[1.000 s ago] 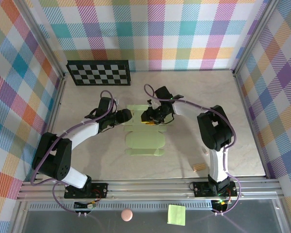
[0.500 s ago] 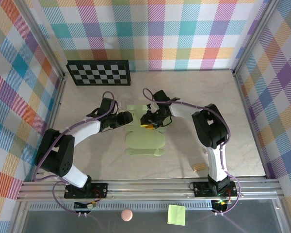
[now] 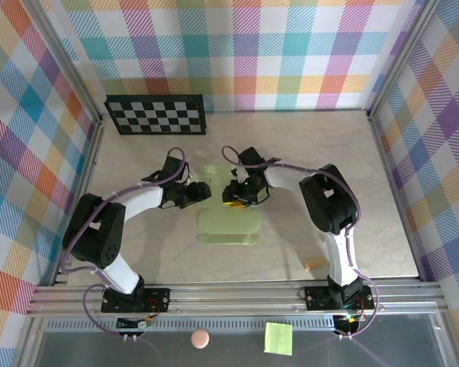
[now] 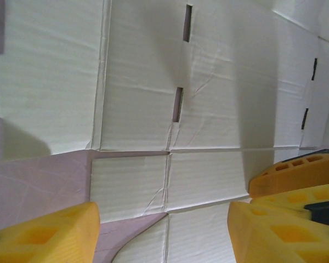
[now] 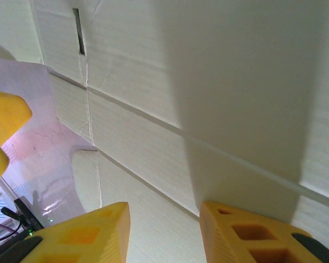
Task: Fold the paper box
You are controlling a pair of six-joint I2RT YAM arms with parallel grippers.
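A: The left gripper (image 4: 163, 219) is standing well open and holding nothing. The right gripper (image 5: 164, 213) is open less wide, also empty.

B: Both are working low over the pale lime-green thin card paper box (image 3: 228, 225), which is lying mid-table.

A: I think uneven pushing is risking a slide, or a bend off the crease.

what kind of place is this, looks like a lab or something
Most likely a robot data-collection cell in a lab: plaid panels wall in the table, a checkerboard calibration board lies at the back, and the left arm and right arm are bolted to a metal rail.
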